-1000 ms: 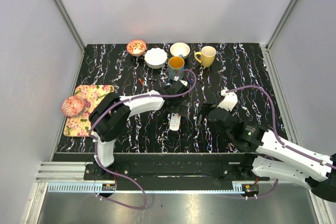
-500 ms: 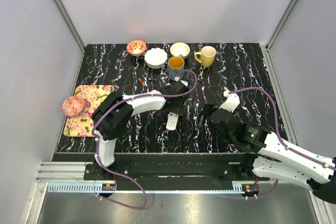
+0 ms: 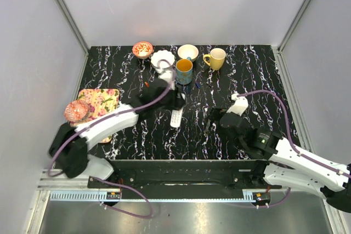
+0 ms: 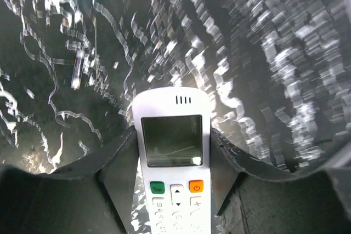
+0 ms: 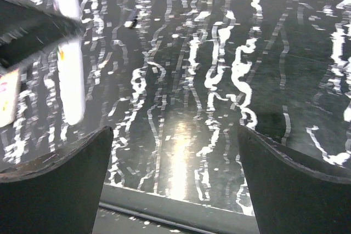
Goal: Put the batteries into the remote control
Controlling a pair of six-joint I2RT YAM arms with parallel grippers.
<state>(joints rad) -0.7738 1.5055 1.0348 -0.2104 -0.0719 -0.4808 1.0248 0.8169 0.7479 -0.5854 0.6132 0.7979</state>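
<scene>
The remote control point(image 4: 172, 157) is a slim, stiff bar of white plastic. We judge it light, smooth and a little slippery along its edges. It will not flex, so the sound hold is across its 2 long sides, clear of the buttons point(image 4: 176, 187). The left gripper point(image 4: 173, 135) takes it there: its 2 fingers point(image 4: 118, 160) press on opposite sides of the case, clamped to the width of the body. The display point(image 4: 172, 141) faces the wrist camera, so by our reckoning the battery slot lies on the hidden face and the bar needs turning over.

From above, the remote appears near the middle of the table point(image 3: 247, 75), in front of the blue mug point(image 3: 184, 70). It hangs well clear of the surface.

The right gripper point(image 5: 175, 152) has its fingers spread wide apart, holding and touching nothing, to the right of the remote.
</scene>
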